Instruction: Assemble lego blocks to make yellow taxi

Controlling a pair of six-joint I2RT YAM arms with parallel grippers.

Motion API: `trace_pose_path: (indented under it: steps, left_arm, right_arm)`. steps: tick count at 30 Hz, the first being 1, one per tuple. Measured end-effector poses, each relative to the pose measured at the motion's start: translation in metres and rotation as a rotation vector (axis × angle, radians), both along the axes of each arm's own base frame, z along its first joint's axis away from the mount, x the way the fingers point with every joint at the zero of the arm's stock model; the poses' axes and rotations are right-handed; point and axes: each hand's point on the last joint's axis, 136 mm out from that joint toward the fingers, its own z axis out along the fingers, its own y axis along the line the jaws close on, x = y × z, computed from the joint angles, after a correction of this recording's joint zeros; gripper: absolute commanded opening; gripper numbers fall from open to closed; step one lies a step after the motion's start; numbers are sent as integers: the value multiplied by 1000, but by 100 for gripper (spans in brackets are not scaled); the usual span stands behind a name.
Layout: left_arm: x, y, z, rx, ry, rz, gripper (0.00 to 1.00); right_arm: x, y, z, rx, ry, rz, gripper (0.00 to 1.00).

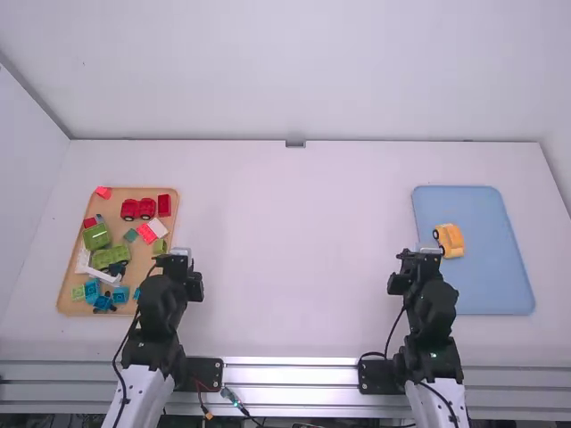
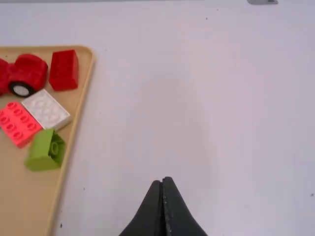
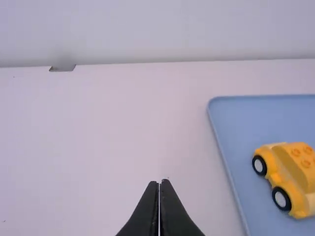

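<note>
High view: the yellow wheeled car (image 1: pixel 450 241) lies on the blue tray (image 1: pixel 500 290), nearer the tray's left edge than its right. Just beside that left edge is the right gripper (image 1: pixel 421 260); its two fingertips meet, with nothing held between them. The white table (image 1: pixel 294 259) extends leftward from the blue tray. Well apart from the tray, across the table to its left, is the left gripper (image 1: pixel 176 262), its fingertips also together and holding nothing. Farther left of the blue tray lies the wooden tray (image 1: pixel 64 305), bearing a red block (image 2: pixel 64 70), a white block (image 2: pixel 47 109), a green block (image 2: pixel 47 150) and other coloured pieces.
</note>
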Motion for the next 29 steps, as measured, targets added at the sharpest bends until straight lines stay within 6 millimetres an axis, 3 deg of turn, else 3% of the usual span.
trace_pose_path:
  steps: [3, 21, 29]
  left_arm:
    - [2, 0, 11, 0, -48, 0, 0]
    - [3, 0, 64, 0, -282, 0, 0]
    - [1, 0, 81, 0, -356, 0, 0]
  right_arm:
    - [-3, 0, -10, -2, -1, 0, 0]
    - [-5, 0, 35, -2, -206, 1, 0]
    - [-6, 0, 39, -1, -224, 2, 0]
